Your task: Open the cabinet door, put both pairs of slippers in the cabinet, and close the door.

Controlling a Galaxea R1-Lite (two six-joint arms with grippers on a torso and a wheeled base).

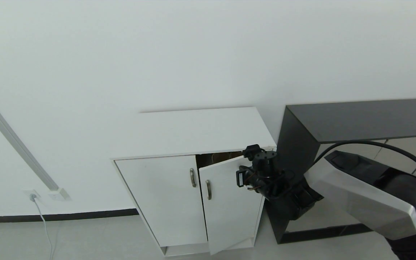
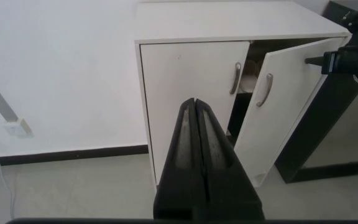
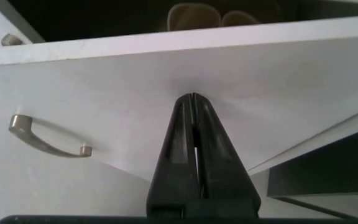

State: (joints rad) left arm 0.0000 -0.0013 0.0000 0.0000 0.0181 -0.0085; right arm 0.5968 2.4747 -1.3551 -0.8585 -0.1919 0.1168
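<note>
Nearest me the left gripper [image 2: 194,102] hung back, clenched on nothing. At the cabinet's [image 1: 200,130] three o'clock side the right gripper [image 3: 194,98], likewise clamped empty, rested its tips against the ajar right door [image 1: 229,202] (to push it closed, I guessed). Behind it, tan slippers [image 3: 194,15] sat inside

the cabinet [image 1: 164,198] is plain white, with brushed silver handles [image 1: 208,190]. the slippers [image 3: 194,16] look tan. the side table [image 1: 363,119] is black.
</note>
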